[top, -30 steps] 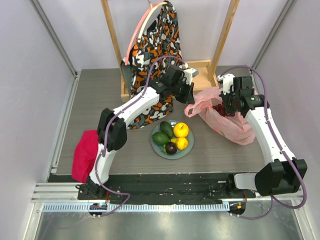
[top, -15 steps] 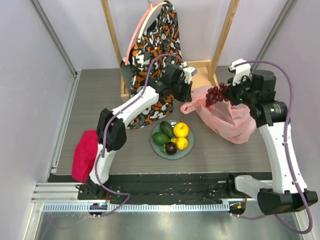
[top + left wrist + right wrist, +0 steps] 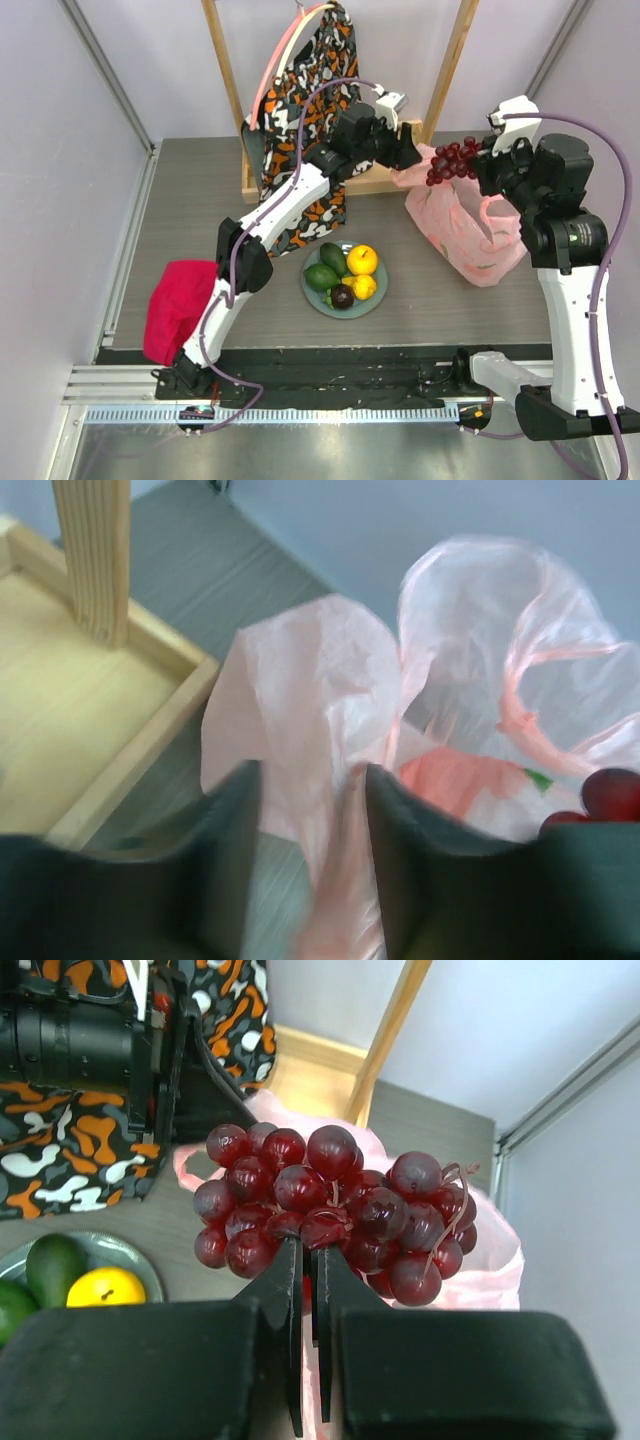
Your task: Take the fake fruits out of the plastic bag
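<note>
My right gripper (image 3: pixel 480 168) is shut on the dark red grape bunch (image 3: pixel 452 160), holding it in the air above the mouth of the pink plastic bag (image 3: pixel 470 230). In the right wrist view the bunch (image 3: pixel 330 1200) sits on top of the shut gripper (image 3: pixel 310 1260). My left gripper (image 3: pixel 408 150) is at the bag's left edge. In its wrist view the fingers (image 3: pixel 215 870) stand apart, with a fold of the bag (image 3: pixel 320 700) hanging loose between them. Two green fruits (image 3: pixel 325 270), two orange-yellow ones (image 3: pixel 362 260) and a dark one (image 3: pixel 342 296) lie on the plate.
The grey-green plate (image 3: pixel 347 313) sits at the table's near middle. A wooden rack (image 3: pixel 400 178) with a patterned garment (image 3: pixel 310 90) stands at the back, right beside the left gripper. A red cloth (image 3: pixel 180 305) lies at the near left edge.
The right gripper lifted the grape bunch up out of the bag. The left gripper shifted right and farther back, and its jaws opened round the bag's edge.
</note>
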`<action>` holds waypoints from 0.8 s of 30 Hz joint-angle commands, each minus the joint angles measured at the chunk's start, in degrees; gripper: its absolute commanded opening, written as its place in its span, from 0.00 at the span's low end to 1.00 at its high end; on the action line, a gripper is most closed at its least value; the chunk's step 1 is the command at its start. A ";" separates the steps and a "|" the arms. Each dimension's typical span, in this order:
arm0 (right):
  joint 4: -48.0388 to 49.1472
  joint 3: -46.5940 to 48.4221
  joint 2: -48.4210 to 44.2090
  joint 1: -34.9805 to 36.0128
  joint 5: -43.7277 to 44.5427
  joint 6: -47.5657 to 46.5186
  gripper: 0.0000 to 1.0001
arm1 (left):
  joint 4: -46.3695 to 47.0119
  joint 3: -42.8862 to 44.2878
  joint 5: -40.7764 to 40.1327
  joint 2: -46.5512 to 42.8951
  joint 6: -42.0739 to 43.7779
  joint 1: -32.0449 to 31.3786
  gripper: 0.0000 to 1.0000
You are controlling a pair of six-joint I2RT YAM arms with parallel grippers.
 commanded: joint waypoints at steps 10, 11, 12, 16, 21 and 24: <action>-2.35 -1.29 -2.94 -0.05 -17.94 -2.70 0.01 | -1.15 -14.85 3.55 -24.84 -0.94 7.01 1.00; -3.15 -1.74 -2.77 -0.05 -21.61 -2.79 0.01 | -5.18 -15.56 3.90 -26.86 0.29 7.54 1.00; -3.77 -2.35 -2.24 0.03 -23.30 -3.31 0.01 | -6.96 -16.00 5.38 -31.15 2.04 8.68 1.00; -6.23 -4.11 0.13 1.26 -31.39 -4.46 0.01 | -11.45 -19.60 4.43 -40.04 9.95 11.32 1.00; -7.20 -3.41 5.57 9.59 -30.28 -5.34 0.01 | -14.00 -27.41 4.60 -46.39 14.01 12.99 1.00; -8.51 -4.02 9.09 18.74 -27.63 -7.44 0.01 | -13.39 -31.89 5.04 -49.73 13.84 14.48 1.00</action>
